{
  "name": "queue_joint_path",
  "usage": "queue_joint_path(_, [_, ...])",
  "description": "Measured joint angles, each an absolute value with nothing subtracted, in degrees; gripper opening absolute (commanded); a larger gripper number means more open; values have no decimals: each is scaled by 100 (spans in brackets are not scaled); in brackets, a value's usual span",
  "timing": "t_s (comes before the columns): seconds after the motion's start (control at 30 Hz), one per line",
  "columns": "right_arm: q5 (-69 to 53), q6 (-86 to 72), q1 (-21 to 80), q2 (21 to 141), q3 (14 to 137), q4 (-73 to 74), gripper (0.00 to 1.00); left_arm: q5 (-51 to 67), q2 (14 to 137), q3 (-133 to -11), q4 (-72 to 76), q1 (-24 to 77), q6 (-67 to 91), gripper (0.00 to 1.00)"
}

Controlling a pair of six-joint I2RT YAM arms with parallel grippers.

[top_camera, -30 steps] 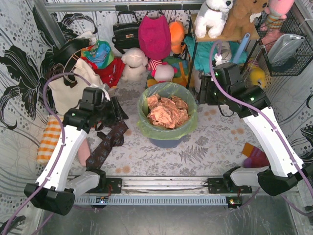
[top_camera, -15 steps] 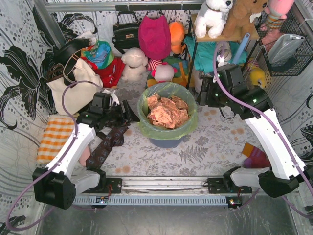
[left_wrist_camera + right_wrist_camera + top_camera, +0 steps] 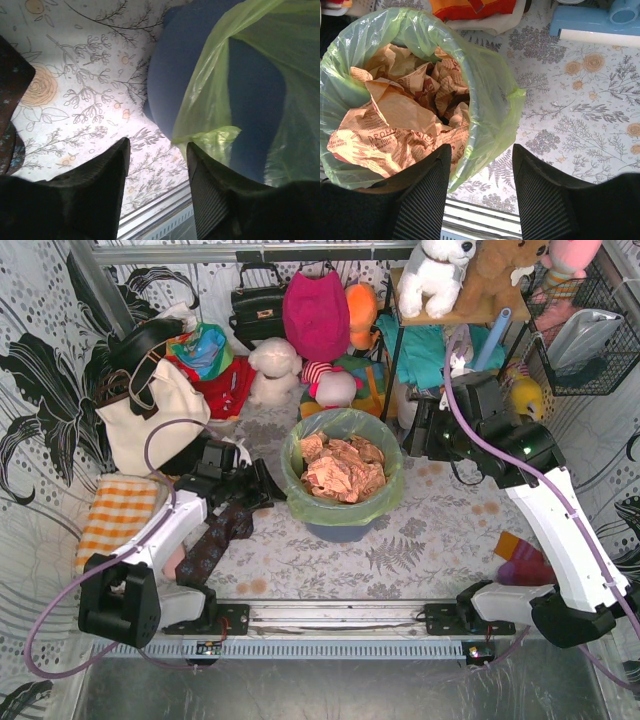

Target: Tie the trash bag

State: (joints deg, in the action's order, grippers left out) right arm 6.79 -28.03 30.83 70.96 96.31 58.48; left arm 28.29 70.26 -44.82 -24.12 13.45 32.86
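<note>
Where the round blue-grey bin [image 3: 338,530] stands at mid-table, the trash bag [image 3: 388,495] lines it, its light-green rim folded out over the edge, untied; crumpled pinkish-brown paper [image 3: 343,468] fills it to the top; the left gripper [image 3: 157,145] sits low at the bin's nine o'clock, fingers apart and empty; the right gripper [image 3: 481,150] hovers at two o'clock, fingers likewise parted, gripping nothing.

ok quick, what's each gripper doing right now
Left gripper: open, holding nothing, beside the trash bag.
Right gripper: open, holding nothing, above the trash bag's rim.
</note>
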Motion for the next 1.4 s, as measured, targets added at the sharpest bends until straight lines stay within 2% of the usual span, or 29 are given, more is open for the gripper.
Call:
queue_joint_path(0.07, [650, -2803, 3083, 7098, 9620, 5843, 52, 2731, 7067, -4475, -2447, 1345, 3253, 49])
queue_joint_path(0.17, [624, -2803, 3083, 7107, 9609, 5846, 52, 2530, 7072, -4482, -2558, 1345, 3208, 48])
queue_joint_path(0.53, [600, -2805, 3083, 7129, 9609, 5846, 53, 2329, 6497, -4908, -2851, 1345, 3334, 61])
queue_joint_path(0.93, [556, -2805, 3083, 7131, 9609, 5846, 53, 2620, 7085, -4998, -2554, 1870, 3586, 64])
queue_joint_path(1.2, [558, -2825, 3083, 7087, 9327, 5808, 53, 2571, 7185, -4790, -2359, 1894, 3616, 52])
queue_joint_path(1.3, [558, -2842, 3083, 7085, 9229, 5804, 53, 2556, 7266, -4678, -2290, 1894, 3632, 51])
queue_joint_path(1.4, [558, -2851, 3083, 7072, 9161, 5800, 53, 2552, 7343, -4624, -2226, 1894, 3647, 59])
